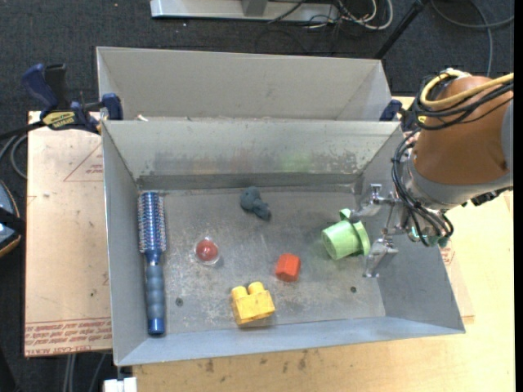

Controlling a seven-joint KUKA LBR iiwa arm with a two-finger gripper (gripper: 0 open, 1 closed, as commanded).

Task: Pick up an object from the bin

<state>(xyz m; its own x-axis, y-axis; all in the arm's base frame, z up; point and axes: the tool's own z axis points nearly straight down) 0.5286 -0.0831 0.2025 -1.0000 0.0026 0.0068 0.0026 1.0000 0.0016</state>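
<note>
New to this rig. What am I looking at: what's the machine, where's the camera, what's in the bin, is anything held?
There is one camera, looking down into a grey metal bin from above and a little to one side. The orange-covered bulk at the right is a robot arm. Its two-finger pincer hangs open near the bin's right wall.

Lying loose on the floor:
- a blue hairbrush along the left
- a small red ball
- a dark grey piece near the back
- an orange-red block
- a yellow brick
- a green cylinder right beside the pincer

Nothing is clearly held yet.
</note>
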